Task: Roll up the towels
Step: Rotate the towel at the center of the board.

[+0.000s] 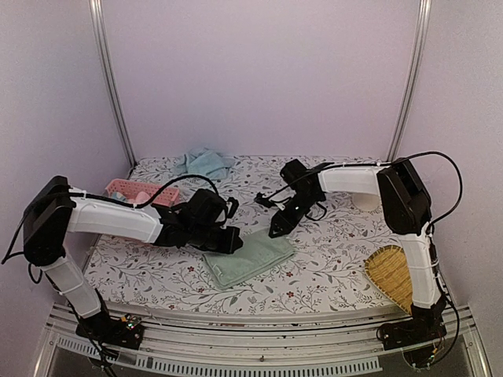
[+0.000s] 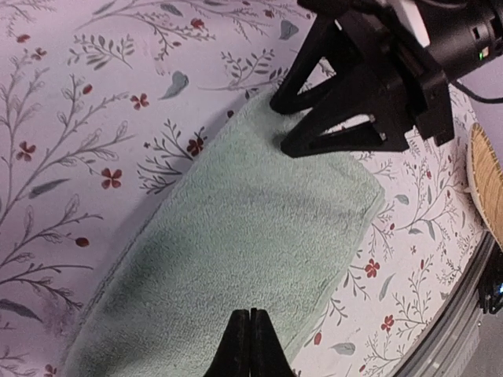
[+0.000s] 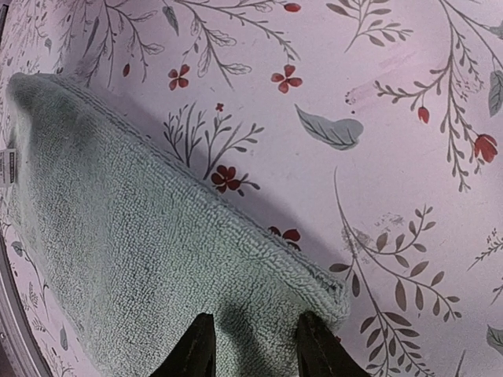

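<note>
A folded pale green towel [image 1: 250, 257] lies flat on the flowered tablecloth near the front middle. It shows in the left wrist view [image 2: 236, 236] and the right wrist view [image 3: 134, 259]. My left gripper [image 1: 233, 240] is shut and empty, its tips [image 2: 250, 316] over the towel's left part. My right gripper [image 1: 275, 230] is open, its fingertips [image 3: 200, 342] set down on the towel's far corner; it also shows in the left wrist view [image 2: 281, 126]. A crumpled blue towel [image 1: 203, 162] lies at the back of the table.
A pink slotted basket [image 1: 141, 192] stands at the left behind my left arm. A woven bamboo tray [image 1: 393, 275] lies at the front right, its edge in the left wrist view [image 2: 489, 181]. A white object [image 1: 365, 201] sits behind my right arm.
</note>
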Robot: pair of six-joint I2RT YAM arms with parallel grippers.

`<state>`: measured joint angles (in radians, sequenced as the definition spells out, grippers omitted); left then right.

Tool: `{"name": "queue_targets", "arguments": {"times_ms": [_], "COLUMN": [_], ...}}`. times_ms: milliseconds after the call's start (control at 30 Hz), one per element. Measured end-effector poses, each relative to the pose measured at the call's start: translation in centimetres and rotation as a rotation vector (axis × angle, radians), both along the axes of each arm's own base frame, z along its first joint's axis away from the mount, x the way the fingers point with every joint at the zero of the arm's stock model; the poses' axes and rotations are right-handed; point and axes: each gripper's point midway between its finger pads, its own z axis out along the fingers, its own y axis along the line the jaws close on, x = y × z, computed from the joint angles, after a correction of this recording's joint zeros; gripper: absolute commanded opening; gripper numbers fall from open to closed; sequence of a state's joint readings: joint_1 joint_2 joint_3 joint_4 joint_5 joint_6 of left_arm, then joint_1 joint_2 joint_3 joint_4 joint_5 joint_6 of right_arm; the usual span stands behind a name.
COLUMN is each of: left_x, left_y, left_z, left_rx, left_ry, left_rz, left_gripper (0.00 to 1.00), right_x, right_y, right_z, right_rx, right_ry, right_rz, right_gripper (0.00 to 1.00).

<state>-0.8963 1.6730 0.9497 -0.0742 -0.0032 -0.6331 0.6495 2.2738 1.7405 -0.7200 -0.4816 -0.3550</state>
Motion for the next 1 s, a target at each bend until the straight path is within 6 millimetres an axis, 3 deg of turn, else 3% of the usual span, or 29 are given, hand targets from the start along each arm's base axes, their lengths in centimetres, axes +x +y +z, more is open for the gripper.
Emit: {"name": "queue_targets", "arguments": {"times_ms": [267,467,600,767,867,1000], "left_x": [-1.3,0.2,3.9,8.9,9.7,8.8], "left_y": [1.3,2.5,1.0,-1.1,-1.1,-0.7], "left_z": [-3.1,-6.4,-5.8,-4.1,-2.6,-0.8], "left_rx": [0.017,0.093,0.091,0.08,0.078,0.054], "left_ry": [0.082,0.122,0.076,-0.005,-0.038,-0.049], "left_rz": [-0.019,-0.012,-0.023,-0.047,-0.059,-0.068], "left_gripper": [0.0,0.0,0.0,0.0,0.0,0.0], "right_x": [0.3,-2.5,-5.7,-9.0,-9.2,-7.2], "right_y": [-2.2,-5.8,-6.8,-7.4,-7.8,-7.6], "right_z": [-1.0,-1.0,-0.7,-0.1,1.2,5.0], "right_rx": [-0.046,-0.075,-0.062,-0.07,-0.074,-0.012], "right_ry": [-0.024,0.018,0.086,0.186,0.19,0.121], "right_rz": [-0.059,-0.088,-0.051,0.004,0.003,-0.006], "right_gripper": [0.33,0.29,0.3,0.38,0.39,0.38]}}
